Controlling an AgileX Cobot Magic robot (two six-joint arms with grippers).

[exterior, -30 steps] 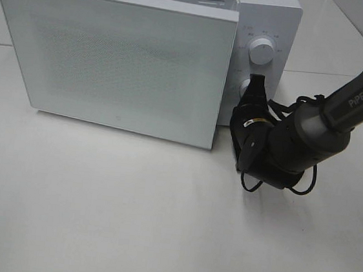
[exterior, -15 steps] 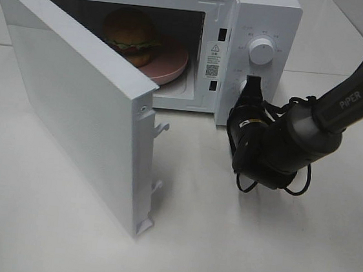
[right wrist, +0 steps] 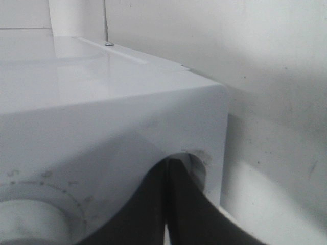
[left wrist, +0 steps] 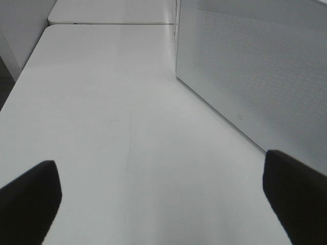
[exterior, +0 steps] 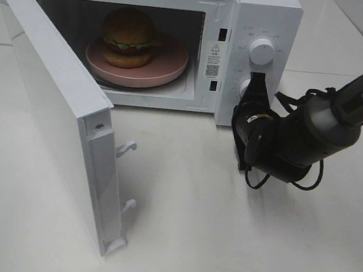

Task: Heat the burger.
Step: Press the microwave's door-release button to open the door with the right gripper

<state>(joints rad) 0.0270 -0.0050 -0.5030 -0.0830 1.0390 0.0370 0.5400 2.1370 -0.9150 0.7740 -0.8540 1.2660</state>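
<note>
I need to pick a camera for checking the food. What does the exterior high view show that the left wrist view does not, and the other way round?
Only exterior high: the burger on the pink plate inside the microwave, the upper knob, and the shut right gripper beside the lower knob. Only left wrist: the left gripper, jaws wide open, facing the table. Both: the microwave's open door and the white table.
</note>
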